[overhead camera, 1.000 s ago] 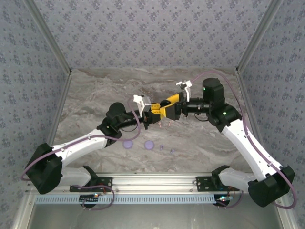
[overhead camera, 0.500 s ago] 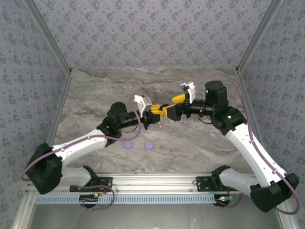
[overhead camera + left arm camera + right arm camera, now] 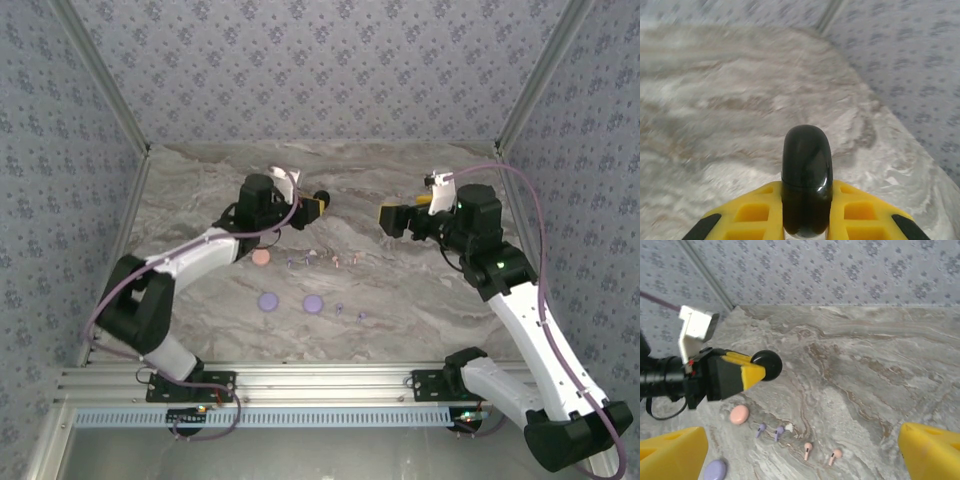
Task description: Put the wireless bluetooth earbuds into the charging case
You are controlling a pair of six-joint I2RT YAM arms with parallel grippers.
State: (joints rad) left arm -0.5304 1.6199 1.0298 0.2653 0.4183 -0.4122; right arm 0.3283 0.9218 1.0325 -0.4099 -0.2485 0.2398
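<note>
Pinching a black case edge-on, the left gripper holds it raised over the table, probably to set it down there. The right gripper stands wide and empty, well apart. The earbuds lie in a loose row on the marble between both arms, near a pink disc, with bare room around and the walls well away.

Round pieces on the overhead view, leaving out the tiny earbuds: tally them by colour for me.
Black case: 1
Pink case: 1
Lilac discs: 2
Total: 4
</note>
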